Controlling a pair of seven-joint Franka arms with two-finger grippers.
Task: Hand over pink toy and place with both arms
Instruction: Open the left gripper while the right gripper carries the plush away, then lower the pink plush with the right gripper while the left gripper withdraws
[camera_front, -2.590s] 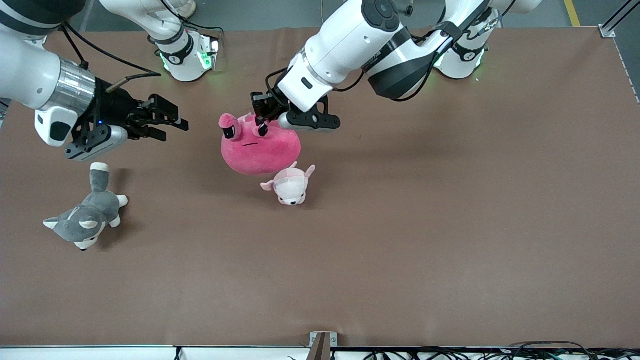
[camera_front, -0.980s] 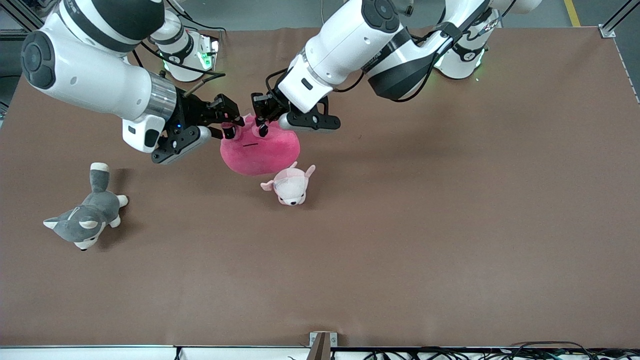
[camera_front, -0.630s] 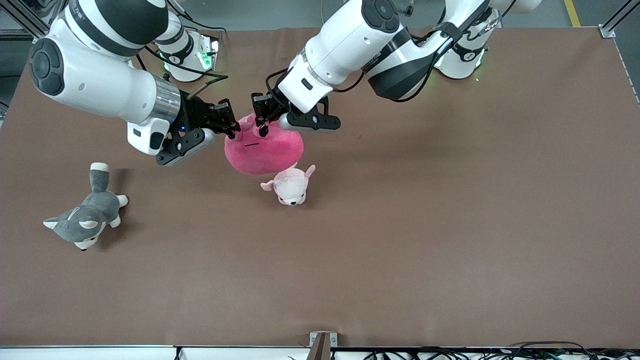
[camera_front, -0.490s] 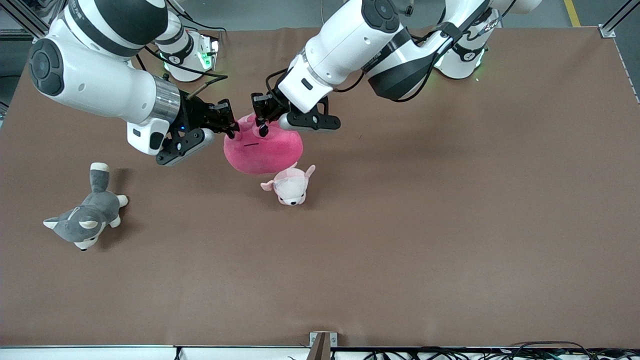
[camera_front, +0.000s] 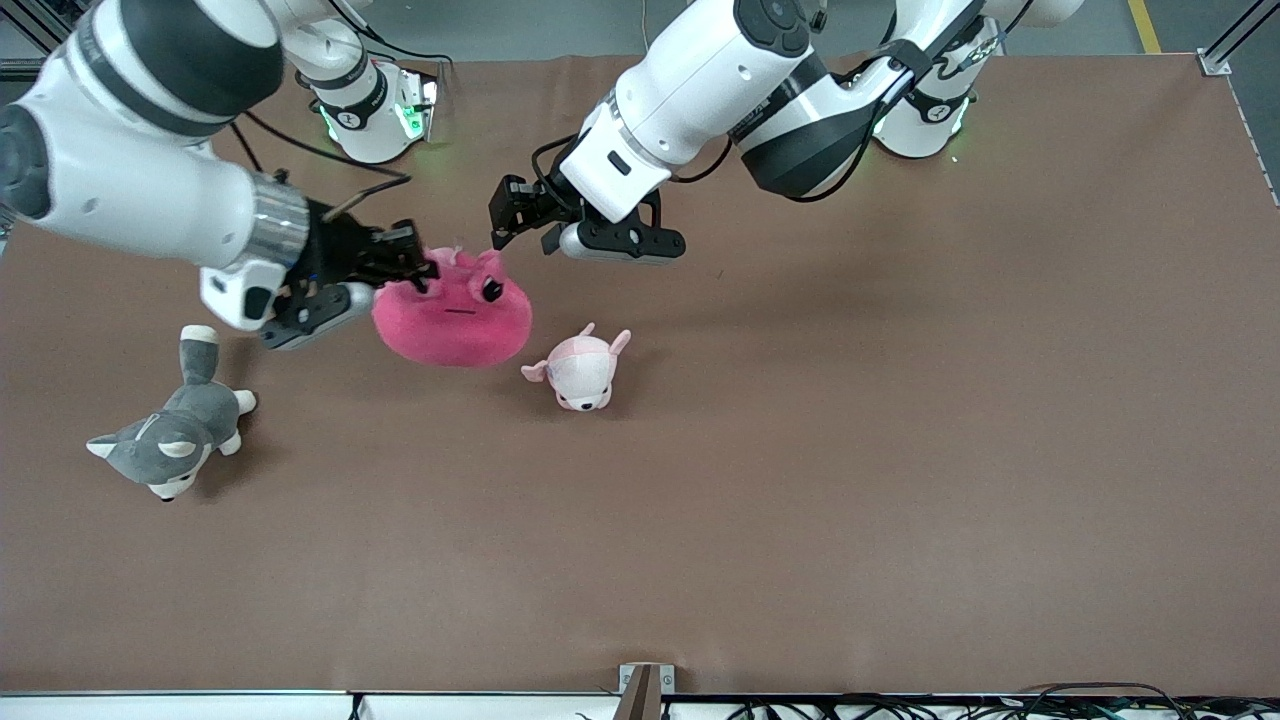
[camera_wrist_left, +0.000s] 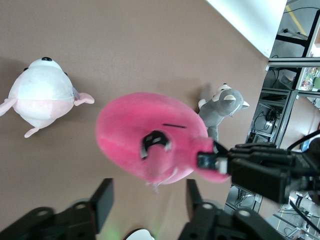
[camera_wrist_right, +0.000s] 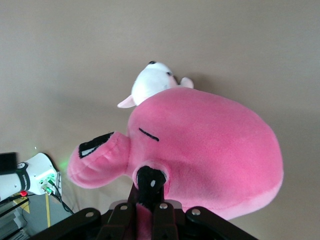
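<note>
Nearest front cam: grey-and-white plush husky (camera_front: 168, 440) on brown table (camera_front: 800, 480) toward right arm's end; small pale pink-and-white plush animal (camera_front: 578, 371) farther in, mid-table. Large round hot-pink plush toy (camera_front: 452, 315) hangs off table, just beside pale animal, right gripper (camera_front: 421, 268) pinching a top nub. Left gripper (camera_front: 512, 215) over table near toy, fingers (camera_wrist_left: 102, 202) spread, holding nothing.
</note>
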